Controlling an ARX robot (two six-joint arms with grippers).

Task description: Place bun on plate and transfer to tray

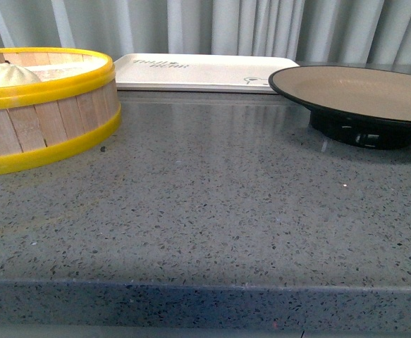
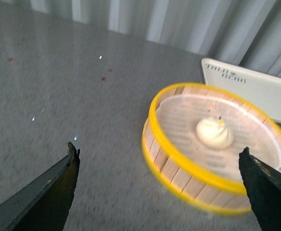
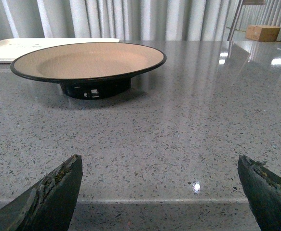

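The bun (image 2: 213, 132) sits inside the yellow-rimmed wooden steamer (image 2: 175, 155), on its pale liner and a little off centre; in the front view only its white top shows over the steamer's rim, at the left of the bench (image 1: 205, 211). The left pincer (image 2: 158, 149) hangs above the bench with its two dark fingers (image 2: 48, 192) spread wide and nothing between them. The bun lies ahead of it, past the fingertips and clearly apart from both, closer to one finger than the other. The tray (image 1: 198, 74) lies flat at the back of the bench, just behind the steamer and to its right, with dark writing near its left end. The plate (image 1: 360, 91) stands on its black foot at the right side of the bench, its tan inner surface bare, its rim covering the tray's right end in the front view; whether the two touch I cannot tell. The right pincer (image 3: 159, 159) is low by the bench's near edge, fingers likewise spread and holding nothing, with the plate ahead of it and well apart. Pale curtains (image 1: 226, 28) hang behind the bench.
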